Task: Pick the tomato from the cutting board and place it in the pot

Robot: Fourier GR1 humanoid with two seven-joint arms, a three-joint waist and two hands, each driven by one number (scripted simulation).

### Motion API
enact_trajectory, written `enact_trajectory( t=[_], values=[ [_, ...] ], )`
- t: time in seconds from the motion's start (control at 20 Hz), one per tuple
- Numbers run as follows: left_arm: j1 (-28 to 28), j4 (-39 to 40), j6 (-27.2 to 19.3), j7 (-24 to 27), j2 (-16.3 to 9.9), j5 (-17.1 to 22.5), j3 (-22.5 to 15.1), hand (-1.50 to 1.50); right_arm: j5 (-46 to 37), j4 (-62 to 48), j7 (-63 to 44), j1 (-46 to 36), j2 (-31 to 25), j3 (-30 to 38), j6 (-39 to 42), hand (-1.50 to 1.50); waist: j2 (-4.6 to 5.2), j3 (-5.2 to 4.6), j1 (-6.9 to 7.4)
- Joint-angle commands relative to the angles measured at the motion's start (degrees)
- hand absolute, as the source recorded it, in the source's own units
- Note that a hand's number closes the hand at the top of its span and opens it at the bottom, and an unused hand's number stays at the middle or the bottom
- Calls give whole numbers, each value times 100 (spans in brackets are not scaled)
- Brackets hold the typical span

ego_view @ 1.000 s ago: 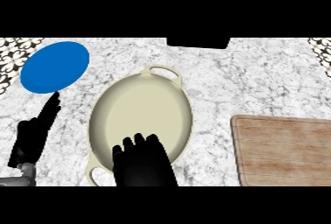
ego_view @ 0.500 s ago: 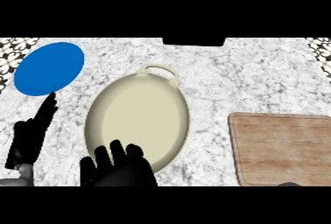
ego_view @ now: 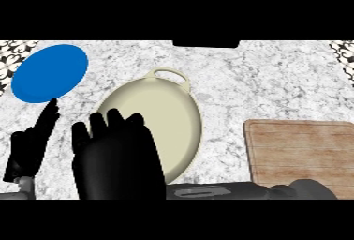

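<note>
I am holding my right hand over the lower left part of the cream pot, covering that side of its rim. My grey forearm is coming in low from the right, along the bottom of the view. The fingers are pointing up and bent over. I am seeing nothing between them, but the palm side is facing away from me, so I cannot rule out something small beneath it.

The tomato is not showing anywhere. The wooden cutting board, off to the right of the pot and apart from it, is looking bare. The visible part of the pot's floor is showing none either. It may be lying under my hand; I cannot tell. Judging by that, the pick is done, and the placing is either finishing or just finished.

My left hand is resting open at the left edge, below the blue plate.
</note>
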State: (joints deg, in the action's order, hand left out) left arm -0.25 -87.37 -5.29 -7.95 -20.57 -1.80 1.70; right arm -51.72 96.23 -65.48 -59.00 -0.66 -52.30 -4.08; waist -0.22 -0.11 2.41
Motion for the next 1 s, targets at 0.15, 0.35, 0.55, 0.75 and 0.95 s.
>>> enact_trajectory(
  t=[0.15,0.35,0.55,0.75,0.95],
  values=[
    [212,-161,6,104,-15,-95,51,0,559,-1374,-91,-768,64,661,-730,150,25,4,1],
    [81,-264,35,-189,18,-101,33,0,883,-2427,860,-882,65,849,-1276,150,45,7,-35],
    [-111,165,92,84,113,-118,47,0,1345,-3532,1372,-1158,65,644,-1760,150,70,1,4],
    [1,-114,197,-29,65,-39,72,0,1508,-4652,2106,-1352,66,585,-1859,150,94,1,115],
    [-33,-340,214,-224,-16,-56,121,0,2136,-5073,2730,-952,66,778,-2490,150,112,7,173]
  ],
)
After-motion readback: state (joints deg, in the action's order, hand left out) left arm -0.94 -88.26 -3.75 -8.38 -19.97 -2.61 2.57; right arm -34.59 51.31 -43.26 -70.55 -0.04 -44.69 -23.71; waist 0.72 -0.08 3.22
